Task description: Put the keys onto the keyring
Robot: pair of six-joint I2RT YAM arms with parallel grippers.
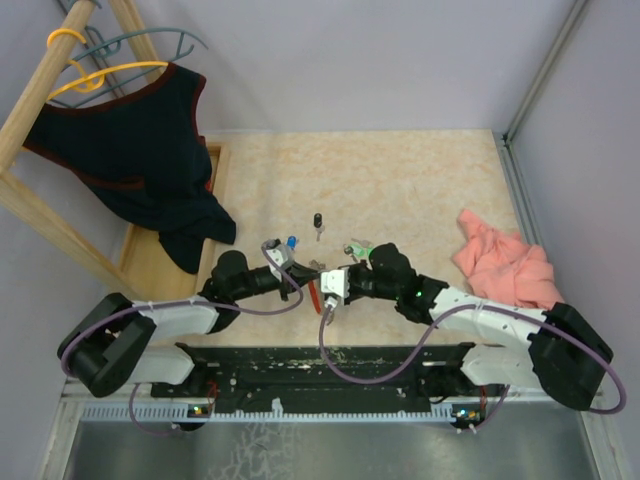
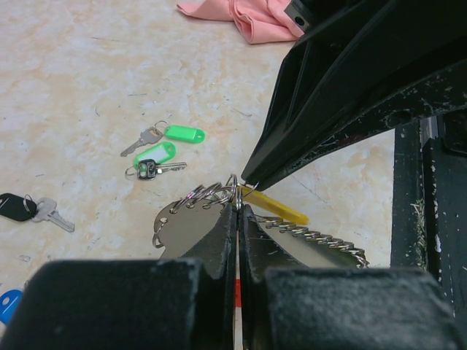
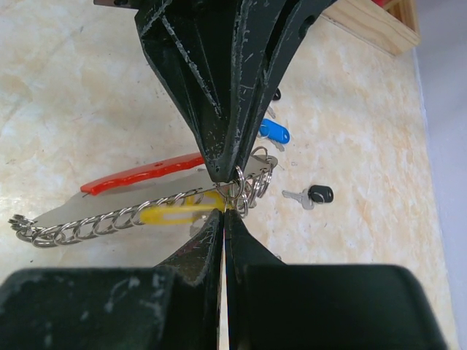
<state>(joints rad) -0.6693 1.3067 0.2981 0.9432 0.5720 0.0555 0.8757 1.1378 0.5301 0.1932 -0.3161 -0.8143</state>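
1. The keyring (image 3: 142,173) sits near the front middle of the counter (image 1: 400,180), between the two arms. A red band forms one side of it and a metal chain (image 3: 95,226) forms the other.
2. A cluster of split rings (image 3: 254,184) bunches at one end of the keyring, and both hands meet there, tip to tip.
3. The left hand (image 2: 238,210) has its jaws pressed flat together, pinching the keyring at that cluster.
4. The right hand (image 3: 222,217) comes in from the opposite side with its jaws also squeezed together on the same cluster. I cannot tell which ring either hand has caught.
5. A yellow tag (image 3: 175,214) lies along the keyring's chain, with one end tucked in at the rings.
6. The red end of the keyring looks to rest on the counter, but the ring end is raised.
7. Two green keys (image 2: 155,153) lie loose and close together beyond the keyring, a little to its right.
8. A blue key (image 3: 273,133) lies beyond the keyring, slightly to its left.
9. A black key (image 3: 319,194) lies farther out past the keyring than the blue one.
10. A crumpled pink cloth (image 1: 505,265) lies well to the right of the keyring.
11. A dark garment (image 1: 140,150) hangs over a wooden rack (image 1: 60,225) far to the keyring's left and beyond it.
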